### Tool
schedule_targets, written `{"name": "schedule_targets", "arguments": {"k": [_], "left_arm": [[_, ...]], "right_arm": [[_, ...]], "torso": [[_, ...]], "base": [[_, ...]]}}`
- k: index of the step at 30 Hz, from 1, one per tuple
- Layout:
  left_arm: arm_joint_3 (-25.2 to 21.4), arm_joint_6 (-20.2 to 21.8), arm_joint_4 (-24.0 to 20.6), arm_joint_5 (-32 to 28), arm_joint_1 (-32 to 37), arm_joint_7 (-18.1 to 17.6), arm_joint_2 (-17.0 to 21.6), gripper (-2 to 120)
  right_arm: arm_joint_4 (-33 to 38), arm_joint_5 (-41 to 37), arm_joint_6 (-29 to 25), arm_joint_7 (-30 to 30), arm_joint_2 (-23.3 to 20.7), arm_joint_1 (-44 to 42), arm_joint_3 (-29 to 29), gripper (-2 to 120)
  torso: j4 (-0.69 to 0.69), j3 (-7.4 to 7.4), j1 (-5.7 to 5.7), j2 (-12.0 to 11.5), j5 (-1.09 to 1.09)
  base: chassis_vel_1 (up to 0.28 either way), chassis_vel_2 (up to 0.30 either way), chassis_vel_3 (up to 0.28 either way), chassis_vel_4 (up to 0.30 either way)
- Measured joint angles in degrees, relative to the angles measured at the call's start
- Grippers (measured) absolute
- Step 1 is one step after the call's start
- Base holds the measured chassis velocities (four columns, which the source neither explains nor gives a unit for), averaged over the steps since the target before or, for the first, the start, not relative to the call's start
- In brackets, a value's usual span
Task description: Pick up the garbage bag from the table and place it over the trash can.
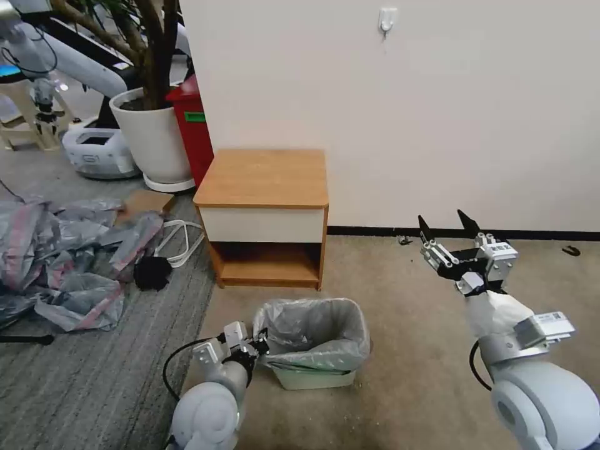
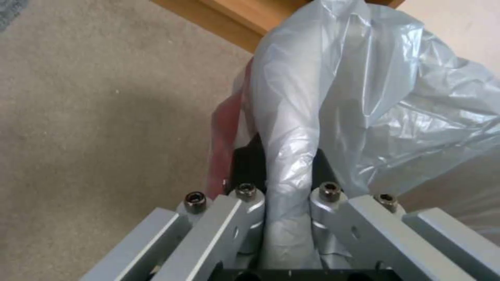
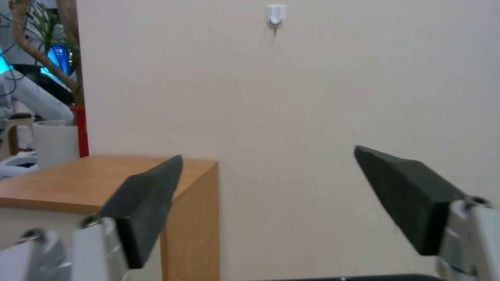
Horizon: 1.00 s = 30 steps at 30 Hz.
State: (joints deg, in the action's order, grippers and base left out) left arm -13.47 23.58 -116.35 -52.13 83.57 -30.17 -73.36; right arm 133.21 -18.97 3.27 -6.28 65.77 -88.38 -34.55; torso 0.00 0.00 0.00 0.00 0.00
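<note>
Left end effector [image 1: 259, 345], lower centre of the head view, is clamped on the garbage bag [image 1: 315, 330] draped over the trash can [image 1: 314, 377]; a tug could pull the film off (right end effector [image 1: 447, 226] open, idle).

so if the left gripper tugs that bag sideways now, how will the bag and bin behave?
The garbage bag looks thin and crinkled, so it probably stretches and bunches rather than transmitting force cleanly. It is draped over the rim of the trash can, which looks small and empty, so a tug may slide or tip it. The left gripper pinches only a narrow fold; that could slip or tear.
</note>
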Motion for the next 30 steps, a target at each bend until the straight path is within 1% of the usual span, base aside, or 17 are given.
{"name": "schedule_targets", "arguments": {"k": [1,4,5,7,12,15,22,26,30], "left_arm": [[0.0,0.0,0.0,0.0,0.0,0.0,0.0,5],[0.5,0.0,0.1,1.2,0.0,0.0,-0.1,5],[0.5,0.0,0.1,1.2,0.0,0.0,-0.1,5],[0.5,0.0,0.0,1.7,0.1,-0.1,-0.1,5],[0.5,0.3,-0.2,1.8,0.3,-0.5,-0.1,5],[0.5,0.9,-0.4,1.8,0.3,-1.3,-0.1,5],[0.4,1.7,-0.6,1.7,0.3,-1.8,0.0,5],[0.2,2.4,-0.9,1.5,0.4,-1.8,0.2,5],[0.0,2.6,-1.4,1.4,0.4,-1.7,0.6,5]], "right_arm": [[0.0,0.0,0.0,0.0,0.0,0.0,0.0,88],[0.0,0.4,-0.1,0.0,0.8,-0.4,0.6,102],[0.0,0.4,-0.1,0.0,0.8,-0.4,0.6,102],[0.0,0.4,-0.1,0.0,0.9,-0.3,0.9,107],[0.0,0.4,-0.1,0.0,0.8,-0.3,0.9,112],[0.0,0.4,-0.1,0.0,0.9,-0.2,1.1,114],[-0.1,0.4,-0.1,0.0,1.0,-0.3,1.3,112],[-0.4,0.4,-0.3,0.1,0.9,-0.5,1.2,105],[-0.5,0.4,-0.3,0.1,0.8,-0.2,1.6,100]], "torso": [[0.00,0.00,0.00,0.0,0.00],[0.00,0.00,0.00,0.0,0.00],[0.00,0.00,0.00,0.0,0.00],[0.00,0.00,0.00,0.0,0.00],[0.00,0.00,0.00,0.0,0.00],[0.00,0.00,0.00,0.0,0.00],[0.00,0.00,0.00,0.0,0.00],[0.00,0.00,0.00,0.0,0.00],[0.00,0.00,0.00,0.0,0.00]], "base": [[0.000,0.000,0.000,0.000],[0.000,0.000,0.000,0.000],[0.000,0.000,0.000,0.000],[0.000,0.000,0.000,0.000],[0.000,0.000,0.000,0.000],[0.000,0.000,0.000,0.000],[0.000,0.000,0.000,0.000],[0.000,0.000,0.000,0.000],[0.000,0.000,0.000,0.000]]}}
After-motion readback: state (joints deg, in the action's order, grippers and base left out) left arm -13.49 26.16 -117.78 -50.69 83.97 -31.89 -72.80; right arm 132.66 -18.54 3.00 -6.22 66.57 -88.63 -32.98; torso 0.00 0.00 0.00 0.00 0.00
